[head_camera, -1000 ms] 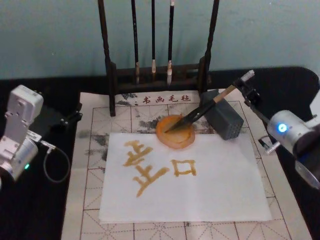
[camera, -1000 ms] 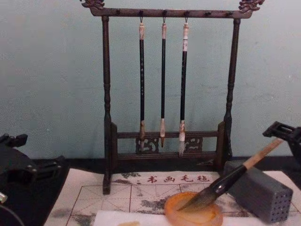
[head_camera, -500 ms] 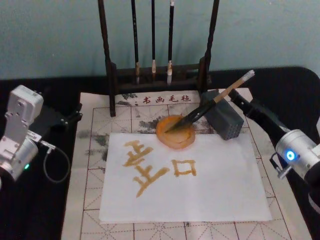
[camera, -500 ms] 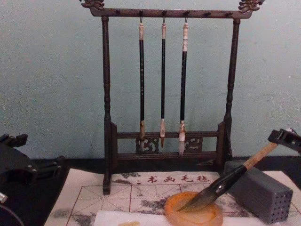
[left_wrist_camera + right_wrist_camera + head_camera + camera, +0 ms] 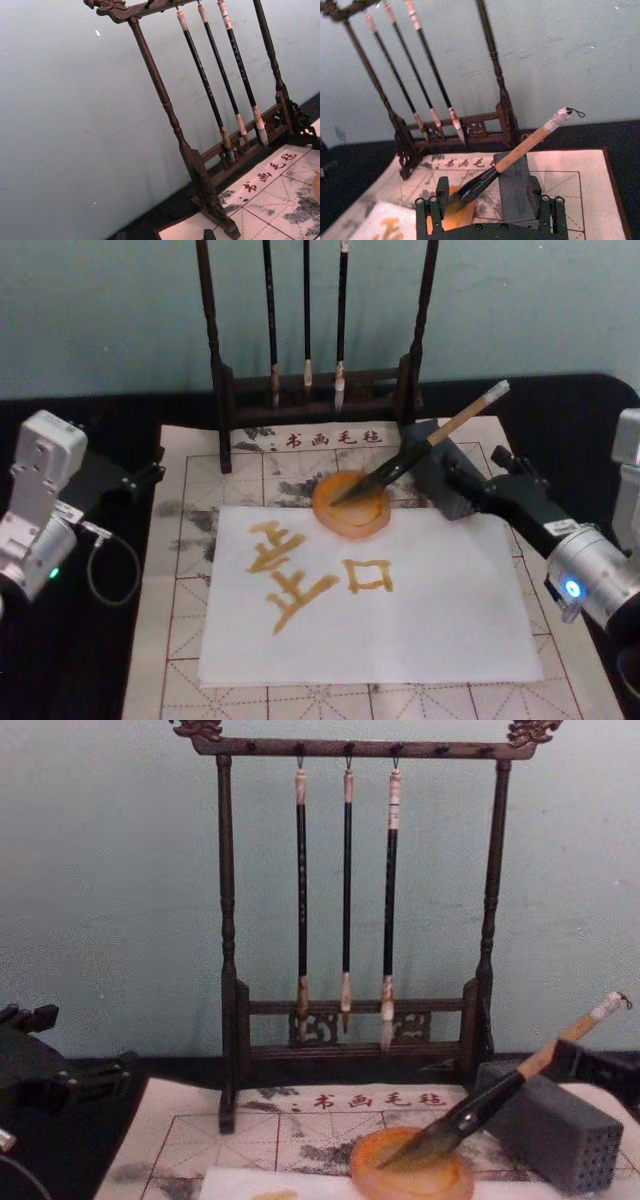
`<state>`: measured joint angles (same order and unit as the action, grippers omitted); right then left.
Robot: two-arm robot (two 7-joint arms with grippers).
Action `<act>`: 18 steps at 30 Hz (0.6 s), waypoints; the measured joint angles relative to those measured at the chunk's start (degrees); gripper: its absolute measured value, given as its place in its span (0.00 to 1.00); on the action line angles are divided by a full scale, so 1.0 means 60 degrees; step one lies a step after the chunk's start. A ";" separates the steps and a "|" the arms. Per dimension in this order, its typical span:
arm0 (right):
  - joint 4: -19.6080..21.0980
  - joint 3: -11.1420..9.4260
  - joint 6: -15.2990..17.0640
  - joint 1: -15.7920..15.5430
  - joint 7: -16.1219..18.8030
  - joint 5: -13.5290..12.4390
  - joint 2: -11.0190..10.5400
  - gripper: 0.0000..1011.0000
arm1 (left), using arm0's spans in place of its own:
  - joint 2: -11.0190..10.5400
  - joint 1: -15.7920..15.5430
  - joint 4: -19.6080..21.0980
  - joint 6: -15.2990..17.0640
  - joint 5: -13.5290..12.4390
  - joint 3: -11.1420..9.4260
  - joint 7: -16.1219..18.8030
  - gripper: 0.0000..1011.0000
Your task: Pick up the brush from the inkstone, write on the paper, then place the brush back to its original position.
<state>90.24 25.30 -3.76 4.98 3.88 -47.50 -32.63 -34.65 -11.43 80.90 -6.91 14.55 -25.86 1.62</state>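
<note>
Brush (image 5: 420,452) is back down — bristles in the inkstone (image 5: 350,504), handle leaning up over the grey block (image 5: 548,1132), whitish loop end in the air. The lean makes sense: tip stays in the ink dish, handle rides the block so it won't roll.

My right gripper (image 5: 462,478) sits low just beside the block, on my right side of the paper (image 5: 430,630). Right wrist view shows both fingers (image 5: 437,197) spread wide, one either side of the black lower section and the block, neither pressing on the brush. So released, nothing held.

Paper already has amber characters (image 5: 290,570) on it, so the writing looks done and the put-back too, judging by how the brush lies. What's left is probably just pulling clear — risk is clipping the handle on the way out and knocking the tip from the dish.

Left gripper (image 5: 140,476) parked at the table's left edge, off the felt mat (image 5: 180,650). It's open and empty. Rack (image 5: 350,900) with three thin brushes behind, untouched.
</note>
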 joint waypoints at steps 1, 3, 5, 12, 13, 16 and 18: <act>-0.0016 0.0039 -0.0042 -0.0003 0.0019 0.0125 -0.0023 0.99 | 0.0000 0.0000 0.0000 0.0000 0.0000 0.0000 0.0000 0.99; -0.0068 0.0144 -0.0185 -0.0007 0.0078 0.0550 -0.0084 0.99 | 0.0000 -0.0001 0.0000 0.0000 0.0000 -0.0001 0.0000 0.99; -0.0124 0.0242 -0.0355 -0.0010 0.0140 0.0986 -0.0145 0.99 | 0.0000 0.0000 0.0000 0.0000 0.0000 0.0000 0.0000 0.99; -0.0240 0.0444 -0.0515 0.0019 0.0258 0.1839 -0.0292 0.99 | 0.0000 0.0000 0.0000 0.0000 0.0000 -0.0001 0.0000 0.99; -0.0247 0.0477 -0.0507 0.0038 0.0273 0.1989 -0.0320 0.99 | 0.0000 0.0000 -0.0001 0.0000 0.0000 0.0000 0.0000 0.99; -0.0243 0.0540 -0.0384 0.0090 0.0282 0.2285 -0.0389 0.99 | 0.0000 0.0000 0.0000 -0.0001 0.0000 0.0000 0.0000 0.99; -0.0212 0.0575 -0.0225 0.0127 0.0298 0.2445 -0.0433 0.99 | 0.0000 0.0000 0.0000 0.0000 0.0000 -0.0001 0.0000 0.99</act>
<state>88.96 28.75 -5.11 5.74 5.66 -32.83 -35.23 -34.65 -11.43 80.90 -6.91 14.55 -25.86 1.62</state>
